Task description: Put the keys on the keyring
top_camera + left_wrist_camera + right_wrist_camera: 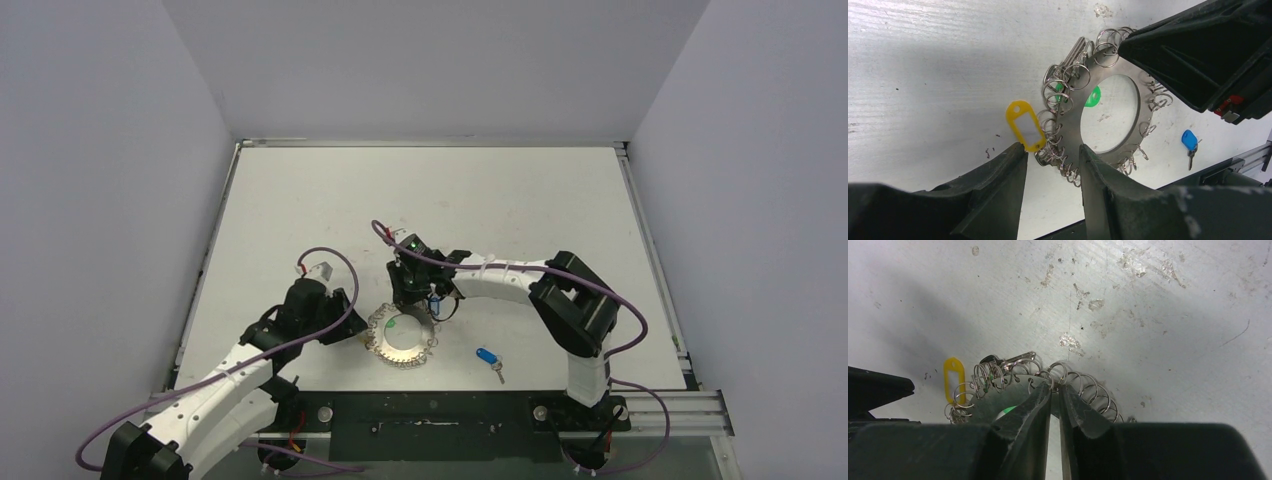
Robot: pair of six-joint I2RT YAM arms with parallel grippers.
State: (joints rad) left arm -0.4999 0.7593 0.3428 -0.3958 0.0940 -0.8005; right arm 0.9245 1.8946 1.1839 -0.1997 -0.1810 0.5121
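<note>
In the lower left of the overhead view, the left pincer (pixel 356 328) is reaching in with its fingers apart. They are straddling the edge of the keyring (pixel 1073 127), beside a yellow tag (pixel 1024 125), and a green tag (pixel 1093 97) is showing through the ring's hole. The keyring is lying flat on the surface (pixel 420 200) at lower centre. Just above it, the right pincer (pixel 1054 390) is slightly open over the looped rim. Further right, a blue-tagged key (pixel 488 358) is lying apart from the ring.
</note>
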